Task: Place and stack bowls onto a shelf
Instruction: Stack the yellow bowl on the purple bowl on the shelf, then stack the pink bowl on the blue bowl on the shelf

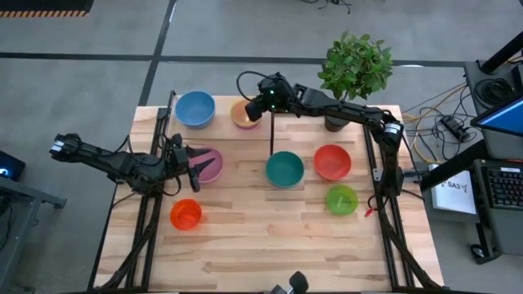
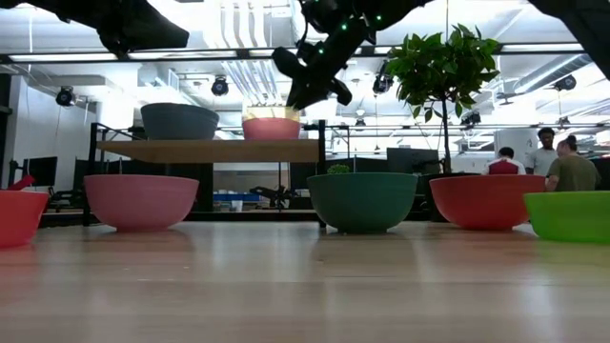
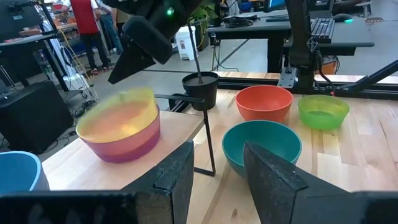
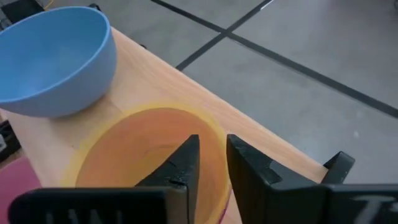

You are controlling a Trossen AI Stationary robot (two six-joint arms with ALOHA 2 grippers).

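Note:
The shelf (image 2: 210, 151) stands at the table's far left and carries the blue bowl (image 1: 194, 108) and a yellow bowl (image 3: 118, 109) nested in a purple one (image 3: 124, 146). My right gripper (image 4: 212, 149) hangs just over the yellow bowl's rim, fingers a little apart, one above the inside and one above the outside. My left gripper (image 3: 214, 180) is open and raised over the left rim of the pink bowl (image 1: 211, 163), which rests on the table. The teal (image 1: 284, 168), red (image 1: 333, 161), green (image 1: 341, 198) and orange (image 1: 186, 214) bowls also sit on the table. My right gripper comes from above, slanting down toward the table's left, with its fingertips (image 4: 189, 146) astride the yellow bowl's right-hand rim (image 4: 211, 129). Whether they touch that rim I cannot tell. The bowl sits nested in the purple one on the shelf.
A black plant pot (image 1: 335, 122) with a leafy plant (image 1: 355, 65) stands at the far edge, right of the shelf. The shelf's black upright (image 3: 208, 140) stands near the teal bowl. People (image 2: 572, 171) are in the room beyond. Bare wood (image 1: 270, 245) lies along the near edge.

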